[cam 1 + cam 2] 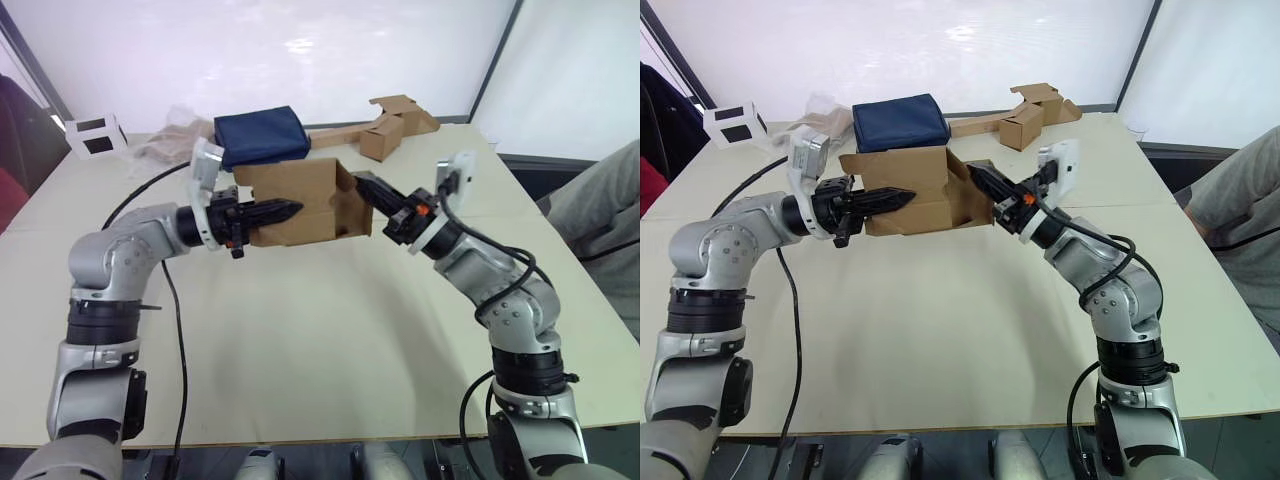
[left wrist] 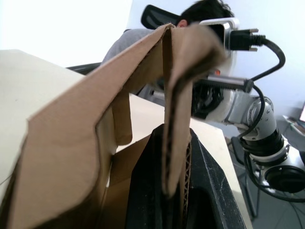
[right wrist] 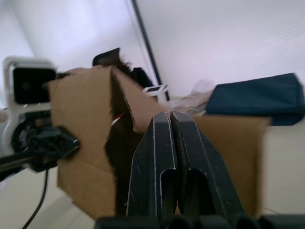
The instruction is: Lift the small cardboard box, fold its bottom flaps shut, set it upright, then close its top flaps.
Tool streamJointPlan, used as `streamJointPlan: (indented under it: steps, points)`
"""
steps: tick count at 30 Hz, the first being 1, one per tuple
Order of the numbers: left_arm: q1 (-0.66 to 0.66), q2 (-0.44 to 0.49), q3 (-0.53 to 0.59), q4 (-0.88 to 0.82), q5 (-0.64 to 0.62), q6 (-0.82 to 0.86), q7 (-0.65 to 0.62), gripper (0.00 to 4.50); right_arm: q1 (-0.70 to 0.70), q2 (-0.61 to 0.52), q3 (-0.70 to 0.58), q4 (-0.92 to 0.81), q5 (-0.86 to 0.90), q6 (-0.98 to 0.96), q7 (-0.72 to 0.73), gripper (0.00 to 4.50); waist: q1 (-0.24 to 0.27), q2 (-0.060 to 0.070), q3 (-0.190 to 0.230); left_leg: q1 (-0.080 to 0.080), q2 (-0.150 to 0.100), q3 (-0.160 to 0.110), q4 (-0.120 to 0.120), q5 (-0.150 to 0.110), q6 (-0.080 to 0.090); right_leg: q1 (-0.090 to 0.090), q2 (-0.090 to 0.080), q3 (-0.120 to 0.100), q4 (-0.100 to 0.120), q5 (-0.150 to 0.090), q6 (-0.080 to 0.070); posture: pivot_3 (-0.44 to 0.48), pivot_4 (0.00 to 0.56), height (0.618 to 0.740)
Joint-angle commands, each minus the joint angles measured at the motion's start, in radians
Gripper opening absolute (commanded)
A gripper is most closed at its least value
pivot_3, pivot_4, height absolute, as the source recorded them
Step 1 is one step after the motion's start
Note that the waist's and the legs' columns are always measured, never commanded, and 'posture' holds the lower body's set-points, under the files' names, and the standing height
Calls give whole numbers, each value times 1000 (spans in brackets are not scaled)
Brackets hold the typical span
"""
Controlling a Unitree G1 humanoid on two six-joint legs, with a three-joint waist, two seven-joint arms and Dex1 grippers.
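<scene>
The small cardboard box [image 1: 300, 205] hangs in the air above the table's middle, lying on its side. My left gripper [image 1: 288, 210] reaches along its front face and is shut on a cardboard wall [image 2: 174, 157], which shows between the black fingers [image 2: 209, 191]. The box's end towards my right arm is open, with its flaps [image 1: 350, 200] splayed outward. I cannot tell whether these are the bottom flaps or the top flaps. My right gripper [image 1: 362, 185] is shut, fingers [image 3: 157, 162] pressed together, with its tips at that open end against a flap.
At the back of the cream table [image 1: 330, 340] lie a navy blue bag [image 1: 262, 135], a crumpled clear wrapper [image 1: 165, 140], a white cube [image 1: 95, 135] and another brown box joined to a long cardboard strip [image 1: 385, 128]. A seated person [image 1: 600, 200] is at the right edge.
</scene>
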Motion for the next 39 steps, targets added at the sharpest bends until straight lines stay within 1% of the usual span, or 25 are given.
streamJointPlan:
  steps: [1,5,11,16,23,32,39]
  points:
    - [-20,27,-4,-13,4,-14,-32,0,1,15,-6,-70,25,6,11,52,-4,0,0,0,0,0,0,0,0,0,0,0,0,0,0,0,150,740]
    - [-23,32,-21,5,12,-14,-63,0,21,28,15,-87,15,12,19,52,-10,0,0,0,0,0,0,0,0,0,0,0,0,0,0,0,150,740]
    - [-37,23,-40,24,19,-24,-93,0,9,50,25,-74,-6,8,20,52,-17,0,0,0,0,0,0,0,0,0,0,0,0,0,0,0,150,740]
    - [-34,28,-75,31,72,-71,-120,0,-4,49,29,-61,-31,6,37,52,-17,0,0,0,0,0,0,0,0,0,0,0,0,0,0,0,150,740]
    - [-64,39,-61,53,67,-64,-146,0,-13,44,30,-45,-46,10,61,52,-17,0,0,0,0,0,-1,0,0,-1,0,0,0,0,0,0,150,740]
    - [-80,39,-119,66,175,-188,-176,0,-21,41,24,-38,-52,11,89,52,-17,0,0,0,0,0,0,0,0,-1,0,0,0,0,0,0,150,740]
    - [-100,28,-156,82,229,-266,-204,0,-2,-7,10,-38,-79,9,115,52,-16,0,0,0,0,0,-1,0,0,-1,0,0,0,0,0,0,150,740]
